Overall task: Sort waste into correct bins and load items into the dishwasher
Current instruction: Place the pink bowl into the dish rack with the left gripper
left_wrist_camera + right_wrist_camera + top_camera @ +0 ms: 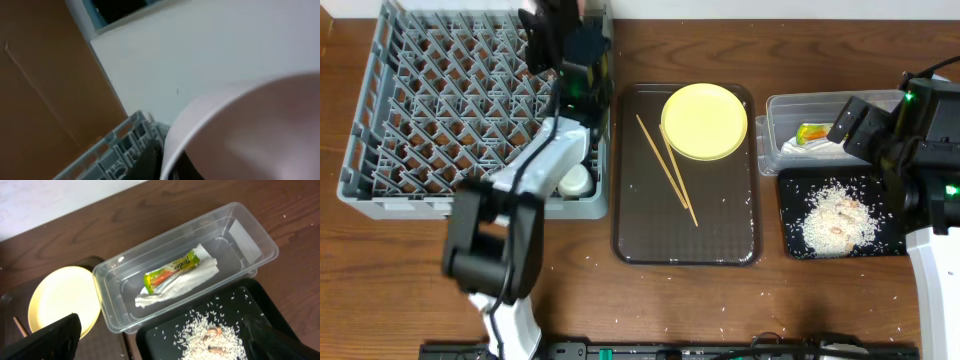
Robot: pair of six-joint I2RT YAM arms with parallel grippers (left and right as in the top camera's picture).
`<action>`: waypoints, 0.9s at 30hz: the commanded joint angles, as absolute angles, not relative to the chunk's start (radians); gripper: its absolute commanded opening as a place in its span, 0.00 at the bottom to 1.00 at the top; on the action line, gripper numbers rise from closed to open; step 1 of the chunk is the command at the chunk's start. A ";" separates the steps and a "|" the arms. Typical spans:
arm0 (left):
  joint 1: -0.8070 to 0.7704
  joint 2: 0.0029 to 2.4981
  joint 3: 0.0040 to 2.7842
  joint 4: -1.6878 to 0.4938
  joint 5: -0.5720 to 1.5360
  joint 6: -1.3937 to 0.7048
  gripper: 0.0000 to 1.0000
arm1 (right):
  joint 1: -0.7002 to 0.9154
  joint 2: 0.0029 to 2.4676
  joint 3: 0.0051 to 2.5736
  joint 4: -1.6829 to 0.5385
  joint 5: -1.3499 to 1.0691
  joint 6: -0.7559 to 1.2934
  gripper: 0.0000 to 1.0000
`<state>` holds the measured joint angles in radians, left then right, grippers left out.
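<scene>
My left gripper [565, 45] is over the far right corner of the grey dish rack [440, 110], shut on a white bowl whose rim [210, 110] fills the left wrist view above the rack edge [110, 155]. A small white cup [575, 181] sits in the rack. The yellow plate [704, 121] and chopsticks [665, 165] lie on the brown serving tray [630, 235]. My right gripper [860, 125] hangs open and empty [165, 347] above the clear tub [250, 225], which holds the wrapper [172, 271] and napkin [197, 277]. Rice [215, 335] lies in the black tray [160, 340].
Loose rice grains are scattered on the wooden table around the serving tray and in front of it [720, 305]. A black bar [670, 350] runs along the front edge. A white wall stands behind the rack.
</scene>
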<state>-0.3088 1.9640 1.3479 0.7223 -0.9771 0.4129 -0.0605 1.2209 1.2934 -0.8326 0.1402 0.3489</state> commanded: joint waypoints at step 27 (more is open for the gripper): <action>-0.274 2.168 1.354 0.730 -1.120 0.580 0.07 | -0.064 1.219 1.307 -0.831 0.157 0.359 0.99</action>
<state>-0.2752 2.1555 1.3468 0.7338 -1.0840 0.5774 -0.0605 1.2209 1.2934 -0.8326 0.1402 0.3489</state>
